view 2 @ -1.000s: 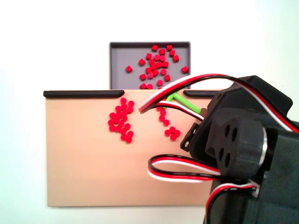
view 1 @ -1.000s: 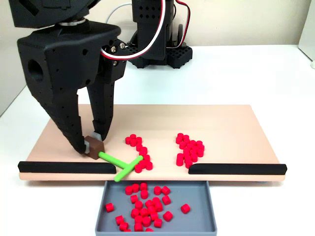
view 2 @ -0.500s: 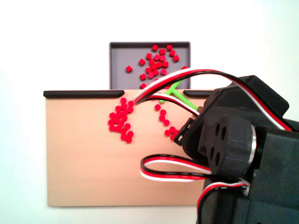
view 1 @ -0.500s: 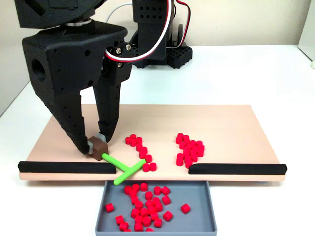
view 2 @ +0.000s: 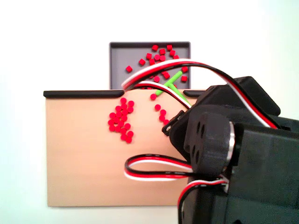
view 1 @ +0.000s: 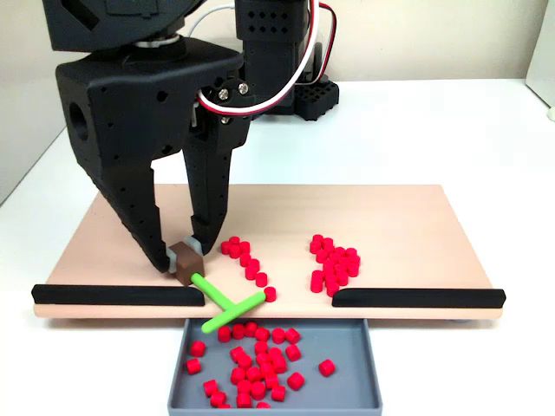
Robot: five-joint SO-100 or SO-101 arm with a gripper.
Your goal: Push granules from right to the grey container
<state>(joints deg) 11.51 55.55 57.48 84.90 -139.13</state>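
Granules (view 1: 334,265) lie partly delivered: I count many in the grey container (view 1: 368,374), two clusters left on the tan board (view 1: 408,217), while my gripper (view 1: 180,258) is closed on the green T-stick's (view 1: 227,303) brown block.

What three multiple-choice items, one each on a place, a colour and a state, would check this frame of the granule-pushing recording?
1. Where does the head of the green T-shaped stick lie?
A. at the gap between the black strips, over the grey container's edge
B. at the board's far edge
C. off the board on the white table

2. What colour are the granules?
A. blue
B. red
C. yellow

3. What is the gripper doing?
A. hanging open
B. shut on nothing
C. shut on the brown block at the stick's end

Answers: 1 A, the crossbar reaches over the grey container; 2 B, all bright red; 3 C, both fingers press the brown block.
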